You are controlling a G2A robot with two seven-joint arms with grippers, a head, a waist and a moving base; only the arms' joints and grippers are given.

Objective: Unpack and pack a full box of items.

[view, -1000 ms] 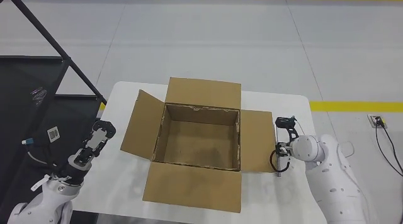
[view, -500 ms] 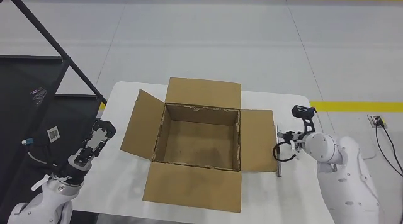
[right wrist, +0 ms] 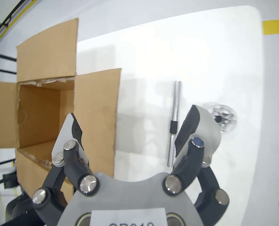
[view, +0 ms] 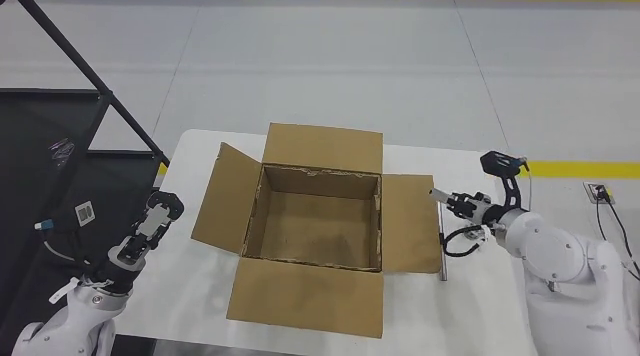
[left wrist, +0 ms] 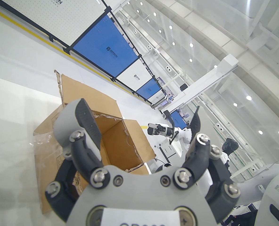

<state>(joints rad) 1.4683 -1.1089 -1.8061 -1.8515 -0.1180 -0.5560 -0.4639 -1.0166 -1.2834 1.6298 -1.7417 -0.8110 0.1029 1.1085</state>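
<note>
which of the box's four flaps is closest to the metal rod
The flap on the right arm's side: the metal rod lies on the table alongside its outer edge, while the other three point away.

The cardboard box (view: pixel 322 146) is shared by all views: looked down on from overhead, sighted upward from low beside it by the left wrist camera, viewed closely downward by the right.
</note>
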